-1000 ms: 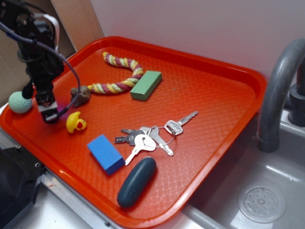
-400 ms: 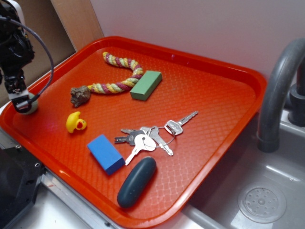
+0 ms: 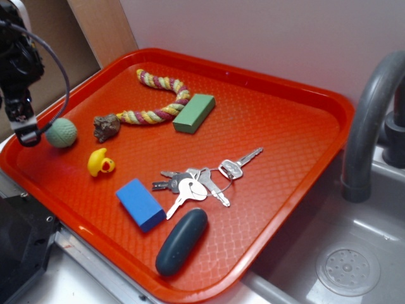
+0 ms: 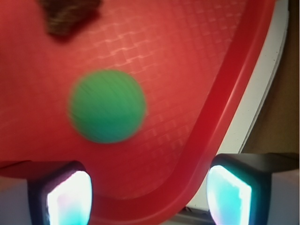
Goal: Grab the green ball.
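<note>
The fingers [image 4: 149, 197] stand apart and empty over the tray's rim [image 4: 225, 122]. Just ahead, the green ball [image 4: 107, 106] lies loose on the tray floor, blurred in the wrist view, likely rolling. The risk: closing now traps nothing, or a finger [image 3: 26, 133] nudges the ball [image 3: 61, 133] farther off toward the brown lump [image 3: 106, 126] or the yellow duck [image 3: 100, 163].
</note>
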{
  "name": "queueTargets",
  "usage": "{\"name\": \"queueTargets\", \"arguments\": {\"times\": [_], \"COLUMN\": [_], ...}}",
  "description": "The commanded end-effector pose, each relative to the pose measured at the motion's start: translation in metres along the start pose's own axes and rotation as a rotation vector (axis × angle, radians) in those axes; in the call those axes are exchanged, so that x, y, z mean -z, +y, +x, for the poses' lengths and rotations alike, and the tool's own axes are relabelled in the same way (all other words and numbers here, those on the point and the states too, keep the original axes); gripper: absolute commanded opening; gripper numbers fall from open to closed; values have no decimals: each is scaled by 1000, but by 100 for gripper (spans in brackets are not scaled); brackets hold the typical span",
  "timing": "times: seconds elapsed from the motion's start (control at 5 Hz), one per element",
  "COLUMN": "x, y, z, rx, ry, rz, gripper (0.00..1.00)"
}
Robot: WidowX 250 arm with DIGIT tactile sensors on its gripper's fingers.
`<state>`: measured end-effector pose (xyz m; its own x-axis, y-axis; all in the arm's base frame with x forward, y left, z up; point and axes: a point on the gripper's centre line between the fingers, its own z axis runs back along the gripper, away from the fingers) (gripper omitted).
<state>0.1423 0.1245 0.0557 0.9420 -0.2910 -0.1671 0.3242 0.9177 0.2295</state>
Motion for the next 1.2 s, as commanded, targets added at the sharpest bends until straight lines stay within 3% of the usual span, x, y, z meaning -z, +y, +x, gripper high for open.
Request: {"name": "queueTargets", "arguments": {"times": [0.0,0.2,1.0], "x": [27,15,-18], "y": [-24,-28,-25], "z": [36,34,27], "rx": [17,-34,-74], "ry": [-148,-204,-189], "rz": [-157,-153,-132], "gripper": [87,0,0]}}
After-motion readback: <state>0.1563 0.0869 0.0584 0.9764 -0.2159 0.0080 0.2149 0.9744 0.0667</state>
